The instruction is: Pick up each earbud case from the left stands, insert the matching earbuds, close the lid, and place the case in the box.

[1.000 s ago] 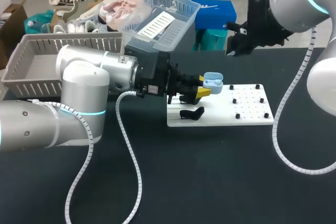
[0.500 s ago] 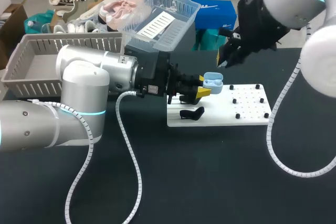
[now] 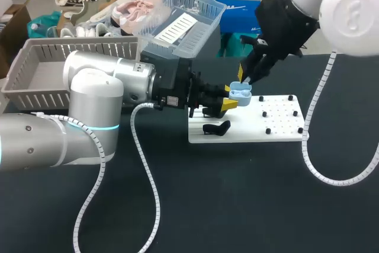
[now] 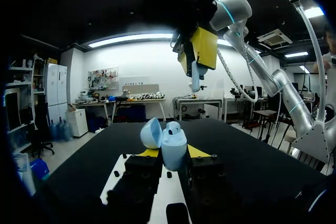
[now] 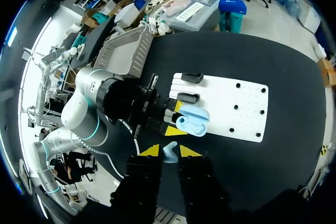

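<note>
Case (image 4: 167,139) (one, open) in left gripper (image 4: 173,152); right gripper (image 5: 169,151): one earbud (image 5: 170,155).

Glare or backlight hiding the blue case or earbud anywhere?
Head view: even light, no glare on the open case. Left wrist view: ceiling lights sit behind the right gripper, its body dark, yellow tips and case readable. Right wrist view: earbud plainly lit.

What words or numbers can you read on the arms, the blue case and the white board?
The blue earbud case: no print shows.
The white board: none, only black pegs.
The small label on left arm: too small to read.
The round cap on right arm: a mark, too blurred to read.
</note>
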You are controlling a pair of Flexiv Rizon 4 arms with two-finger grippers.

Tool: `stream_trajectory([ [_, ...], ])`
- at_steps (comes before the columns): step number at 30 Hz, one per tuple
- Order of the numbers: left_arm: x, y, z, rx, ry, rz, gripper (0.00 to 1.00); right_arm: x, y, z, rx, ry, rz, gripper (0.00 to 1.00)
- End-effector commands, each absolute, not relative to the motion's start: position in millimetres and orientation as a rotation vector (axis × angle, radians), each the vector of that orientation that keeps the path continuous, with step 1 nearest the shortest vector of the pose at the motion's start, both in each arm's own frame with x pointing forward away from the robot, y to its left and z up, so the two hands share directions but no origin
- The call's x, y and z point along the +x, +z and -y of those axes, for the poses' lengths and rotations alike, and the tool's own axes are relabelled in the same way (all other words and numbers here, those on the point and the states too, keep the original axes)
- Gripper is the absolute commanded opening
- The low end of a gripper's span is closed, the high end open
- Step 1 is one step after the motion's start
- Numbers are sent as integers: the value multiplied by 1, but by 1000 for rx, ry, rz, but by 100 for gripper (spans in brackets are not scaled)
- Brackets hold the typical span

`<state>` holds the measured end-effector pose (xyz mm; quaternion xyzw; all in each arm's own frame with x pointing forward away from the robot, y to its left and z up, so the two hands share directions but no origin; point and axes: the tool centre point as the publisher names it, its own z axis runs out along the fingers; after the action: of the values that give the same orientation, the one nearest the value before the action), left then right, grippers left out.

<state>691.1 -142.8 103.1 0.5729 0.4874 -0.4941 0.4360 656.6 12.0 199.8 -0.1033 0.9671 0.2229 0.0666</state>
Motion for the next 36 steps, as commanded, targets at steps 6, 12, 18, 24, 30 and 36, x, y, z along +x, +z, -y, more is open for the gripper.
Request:
stream_trajectory([
  [6,691,103,143,1425,-1226,-1215,0,664,195,-19,-448,699,-3096,0],
  [12,691,103,143,1425,-1226,-1215,0,665,190,-21,-478,623,-3076,0],
  [18,691,103,143,1425,-1226,-1215,0,665,182,-23,-491,571,-3048,0],
  [24,691,103,143,1425,-1226,-1215,0,665,180,-22,-492,570,-3018,0],
  [30,691,103,143,1425,-1226,-1215,0,665,179,-19,-518,587,-2992,0],
  [36,691,103,143,1425,-1226,-1215,0,665,181,-19,-535,562,-2974,0],
])
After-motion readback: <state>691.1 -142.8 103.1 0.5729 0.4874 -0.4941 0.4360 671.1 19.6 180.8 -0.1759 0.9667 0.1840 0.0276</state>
